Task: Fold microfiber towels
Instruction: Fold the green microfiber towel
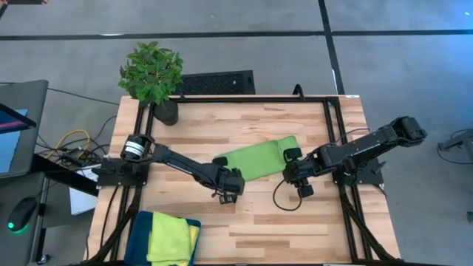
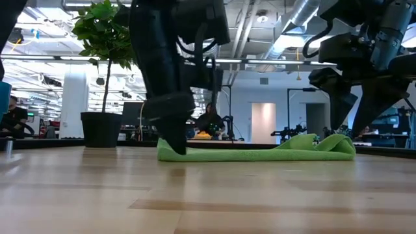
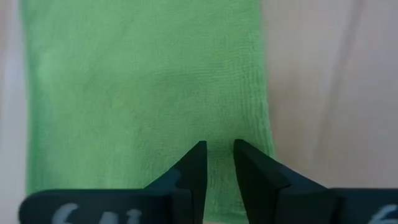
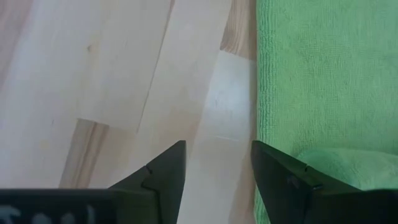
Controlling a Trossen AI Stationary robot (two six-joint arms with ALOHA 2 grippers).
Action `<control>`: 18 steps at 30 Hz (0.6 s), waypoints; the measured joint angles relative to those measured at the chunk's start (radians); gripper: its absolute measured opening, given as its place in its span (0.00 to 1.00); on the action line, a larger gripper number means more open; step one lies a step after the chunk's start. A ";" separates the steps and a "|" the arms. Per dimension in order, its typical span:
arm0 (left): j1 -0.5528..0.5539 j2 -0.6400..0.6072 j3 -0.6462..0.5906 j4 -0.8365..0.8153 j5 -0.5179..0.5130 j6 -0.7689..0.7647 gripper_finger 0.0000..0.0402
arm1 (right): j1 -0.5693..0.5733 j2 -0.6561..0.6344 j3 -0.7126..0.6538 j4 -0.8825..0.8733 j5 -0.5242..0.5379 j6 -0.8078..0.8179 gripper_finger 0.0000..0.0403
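A lime green microfiber towel (image 1: 259, 159) (image 2: 260, 154) lies on the wooden table as a long strip, and its right end is bunched up a little. My left gripper (image 1: 229, 185) (image 3: 221, 149) is low over the strip's left end, with a narrow gap between its fingers. At the right end, my right gripper (image 1: 290, 171) (image 4: 217, 155) hangs open above the towel's edge (image 4: 264, 93). One of its fingers is over bare wood and the other over the cloth. More towels, teal, yellow and lime, lie stacked (image 1: 166, 236) at the near left. My left gripper points steeply down at the towel's left end (image 3: 217, 118), near a corner. In the low view its fingertips (image 2: 177, 148) reach almost to the table in front of the cloth. I cannot tell whether they touch it.
A potted plant (image 1: 151, 74) stands at the far left corner of the table. A dark cable loop (image 1: 284, 199) hangs in the air at my right gripper. Bare wood stretches along the near side, to the right of the stack.
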 joint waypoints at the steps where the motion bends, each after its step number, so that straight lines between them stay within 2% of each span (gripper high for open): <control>1: -0.006 0.005 0.001 0.018 0.001 0.011 0.18 | 0.000 0.000 0.000 0.000 0.000 0.000 0.50; 11: -0.059 0.002 0.012 0.001 0.003 0.004 0.14 | 0.000 0.000 0.000 0.015 0.001 -0.001 0.49; 18: -0.090 0.000 0.085 -0.087 -0.003 -0.050 0.14 | 0.000 0.000 0.000 0.015 0.001 -0.001 0.49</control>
